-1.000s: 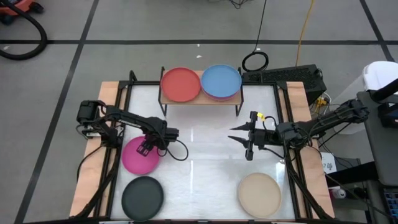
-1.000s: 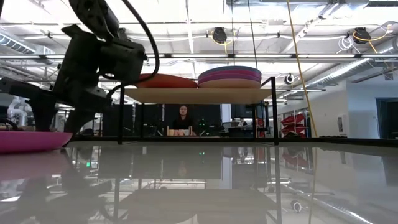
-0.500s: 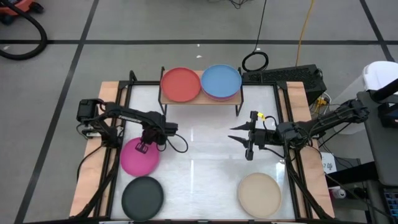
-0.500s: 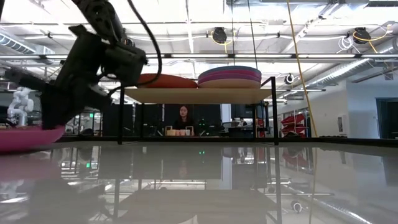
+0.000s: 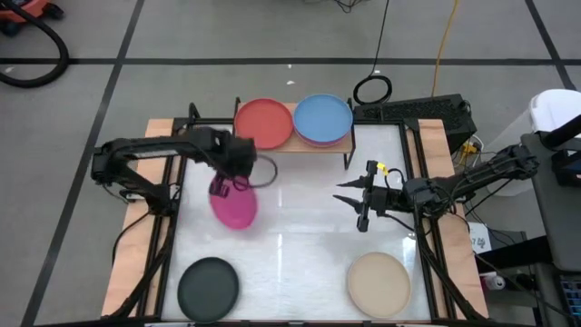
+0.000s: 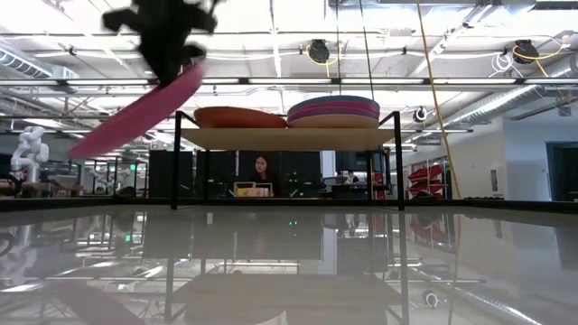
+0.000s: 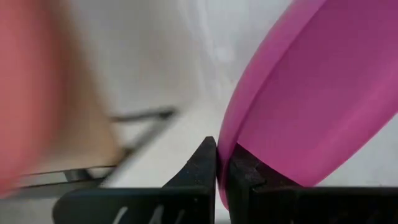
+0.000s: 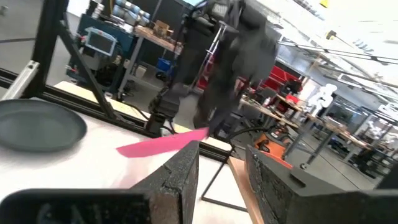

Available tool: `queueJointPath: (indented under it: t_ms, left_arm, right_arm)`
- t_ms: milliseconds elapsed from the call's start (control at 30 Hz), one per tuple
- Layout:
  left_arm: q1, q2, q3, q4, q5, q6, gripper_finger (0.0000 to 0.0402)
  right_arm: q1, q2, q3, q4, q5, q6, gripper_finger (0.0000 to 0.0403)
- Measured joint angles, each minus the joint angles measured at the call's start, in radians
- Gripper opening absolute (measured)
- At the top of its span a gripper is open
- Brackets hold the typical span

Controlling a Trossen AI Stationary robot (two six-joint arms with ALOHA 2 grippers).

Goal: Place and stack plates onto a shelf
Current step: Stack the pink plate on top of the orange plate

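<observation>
Lifted off the counter [image 5: 300, 245], the magenta plate [image 5: 234, 205] hangs tilted, pinched by the left hand [image 5: 221, 188], just before the shelf's [image 5: 290, 148] red plate [image 5: 263, 123]; right hand [image 5: 349, 203] waits spread.

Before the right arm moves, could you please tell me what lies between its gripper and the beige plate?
Nothing: in the high view, only bare white tabletop separates the right gripper from the beige plate, which lies flat near the front edge.

Left arm reaches across from the left edge, wrist raised high off the table; its left gripper [image 5: 221, 186] has both fingers [image 7: 202, 167] pinched together on the rim of a tilted magenta plate [image 5: 234, 205] hanging below it. Right arm extends in from the right side, its right gripper [image 5: 352, 202] held parted, fingers [image 8: 180, 171] spread and holding nothing
</observation>
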Motion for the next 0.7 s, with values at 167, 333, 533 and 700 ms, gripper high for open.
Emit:
queueJointPath:
  t_ms: [167, 333, 533, 700]
  left_arm:
    - [0.068, -0.054, 0.211, 0.06, -0.025, -0.017, 0.001]
    - [0.227, -0.064, 0.34, 0.189, -0.041, -0.145, 0.001]
    - [0.488, -0.027, 0.362, 0.273, 0.04, -0.279, 0.001]
    - [0.673, 0.066, 0.361, 0.266, 0.355, -0.375, 0.001]
  right_arm:
    - [0.0, 0.0, 0.0, 0.005, 0.003, 0.004, 0.0114]
    - [0.0, 0.0, 0.0, 0.016, 0.003, 0.003, 0.0114]
    - [0.0, 0.0, 0.0, 0.022, 0.004, 0.007, 0.0114]
    - [0.0, 0.0, 0.0, 0.028, 0.004, -0.005, 0.0114]
